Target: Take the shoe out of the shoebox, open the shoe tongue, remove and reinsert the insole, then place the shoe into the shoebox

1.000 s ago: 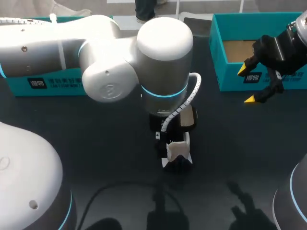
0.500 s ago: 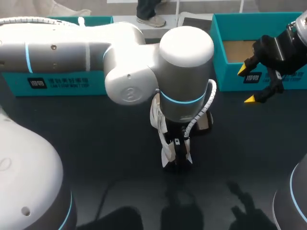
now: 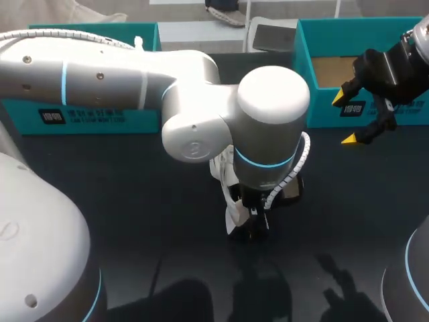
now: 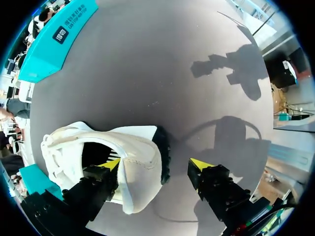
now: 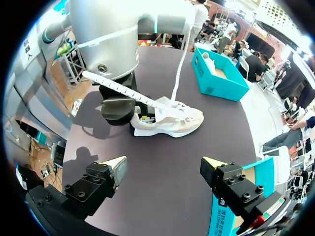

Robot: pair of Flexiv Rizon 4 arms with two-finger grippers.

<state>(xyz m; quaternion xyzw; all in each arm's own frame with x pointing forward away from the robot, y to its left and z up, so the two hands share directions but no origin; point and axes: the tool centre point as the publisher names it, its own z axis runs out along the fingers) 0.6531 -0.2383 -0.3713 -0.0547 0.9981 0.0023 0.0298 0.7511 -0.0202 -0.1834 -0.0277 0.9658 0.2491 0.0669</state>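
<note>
Left arm's wrist housing has swung toward the right over the last second. It now sits right over the shoe (image 4: 133,157), and more white upper shows beside it in the head view. The left gripper (image 4: 156,164) tip has moved lower and a little sideways. Jaws apart: one finger is down inside the heel opening, the other outside past the heel and not touching, so no grip yet.

Shoe lies on its sole mid counter (image 3: 134,201), out of the box. Likely lining up on the heel to steady it for the tongue or insole step.

Right gripper (image 5: 165,166) hasn't moved. It hangs at the front wall of the right shoebox (image 3: 322,107), jaws wide, nothing between.

Room: bare counter all round the shoe. The left shoebox (image 3: 80,117) and right shoebox are well apart from it. Counter edge is beyond the outer finger, not close.
</note>
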